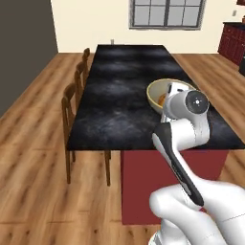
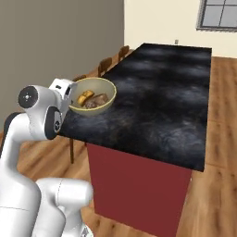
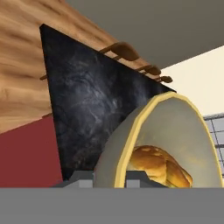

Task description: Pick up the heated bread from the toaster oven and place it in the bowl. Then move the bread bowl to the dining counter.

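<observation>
The counter (image 2: 157, 92) is black with grey marbling, on a dark red base (image 2: 139, 185). The bowl (image 2: 92, 96) is pale cream-grey with a yellow rim. In it lies golden-orange bread (image 2: 84, 98) beside a brownish piece (image 2: 97, 100). The chairs (image 1: 72, 103) along the counter's edge are brown wood, and the floor (image 1: 33, 158) is streaked plank brown. One wall is cream, the left one dark grey-brown, the window frame (image 1: 166, 14) grey.

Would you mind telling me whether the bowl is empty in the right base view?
No, the bowl holds a golden-orange piece of bread and a brownish piece beside it.
</observation>
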Controlling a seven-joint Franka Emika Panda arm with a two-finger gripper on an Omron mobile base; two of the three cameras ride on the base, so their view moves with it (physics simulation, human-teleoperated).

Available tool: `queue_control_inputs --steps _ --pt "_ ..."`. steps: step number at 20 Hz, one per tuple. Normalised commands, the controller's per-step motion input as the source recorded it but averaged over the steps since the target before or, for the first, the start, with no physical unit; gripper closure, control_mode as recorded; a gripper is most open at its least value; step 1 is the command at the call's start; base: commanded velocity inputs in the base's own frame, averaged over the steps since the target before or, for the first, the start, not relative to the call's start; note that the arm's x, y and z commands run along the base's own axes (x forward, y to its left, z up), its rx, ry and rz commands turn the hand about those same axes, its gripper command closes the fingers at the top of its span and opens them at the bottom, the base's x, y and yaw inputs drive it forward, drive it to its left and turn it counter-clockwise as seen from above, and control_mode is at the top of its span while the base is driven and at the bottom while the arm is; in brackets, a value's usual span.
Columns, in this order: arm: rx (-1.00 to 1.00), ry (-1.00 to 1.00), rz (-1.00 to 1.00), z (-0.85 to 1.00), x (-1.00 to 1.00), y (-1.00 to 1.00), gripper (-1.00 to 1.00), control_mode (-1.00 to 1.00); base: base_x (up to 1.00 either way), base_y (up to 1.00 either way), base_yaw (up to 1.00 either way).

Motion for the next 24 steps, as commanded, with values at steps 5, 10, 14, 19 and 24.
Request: queue_control_inputs --steps 5,10,14,19,24 --pt "0.0 0.0 0.0 0.0 0.0 0.0 1.0 1.0 0.73 0.0 -0.2" --pt "0.0 0.0 0.0 0.0 0.0 0.0 1.0 -1.0 0.1 0.0 -0.05" --pt "0.0 0.12 0.0 -0.11 0.73 -0.01 1.0 -1.0 0.0 0.0 0.0" --pt "0.0 0.16 0.0 -0.43 1.0 -0.21 1.0 -1.0 0.0 0.0 0.0" --pt "0.0 0.05 0.0 -0.64 1.0 -0.17 1.0 -1.0 0.0 0.0 0.0"
